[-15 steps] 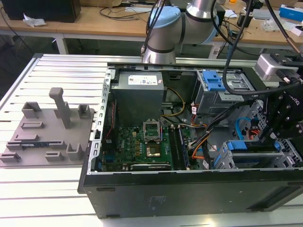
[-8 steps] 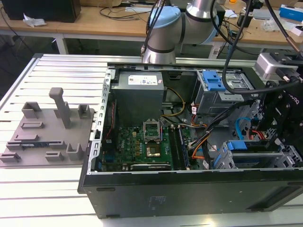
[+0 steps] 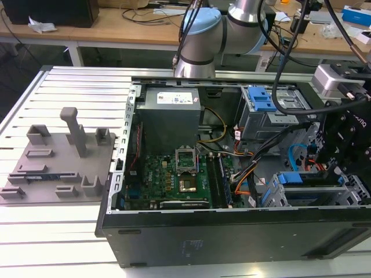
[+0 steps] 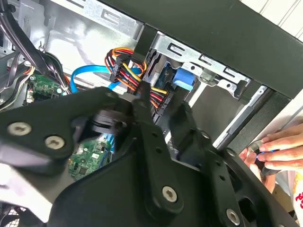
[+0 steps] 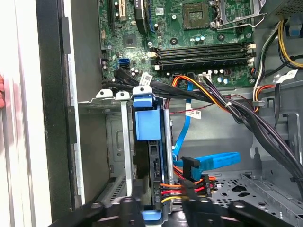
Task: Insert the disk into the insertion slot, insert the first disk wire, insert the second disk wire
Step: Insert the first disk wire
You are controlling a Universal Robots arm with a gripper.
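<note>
Silver arm [image 3: 246,17], light-blue joint cap [image 3: 200,26], black screw-studded end effector [image 4: 161,118].

A robotics lab or electronics workshop. An open black computer case [image 3: 232,234] lay on a slotted aluminium desk [image 3: 75,87], beside a grey fixture plate [image 3: 35,179] of moulded holders. A robot arm [image 3: 200,35] stood behind the case. Wooden desks [image 3: 116,29] at the back carried loose cables [image 3: 145,14].

One disk [image 5: 145,124], one light-blue wire [image 5: 214,161], one motherboard [image 5: 189,38]
</note>
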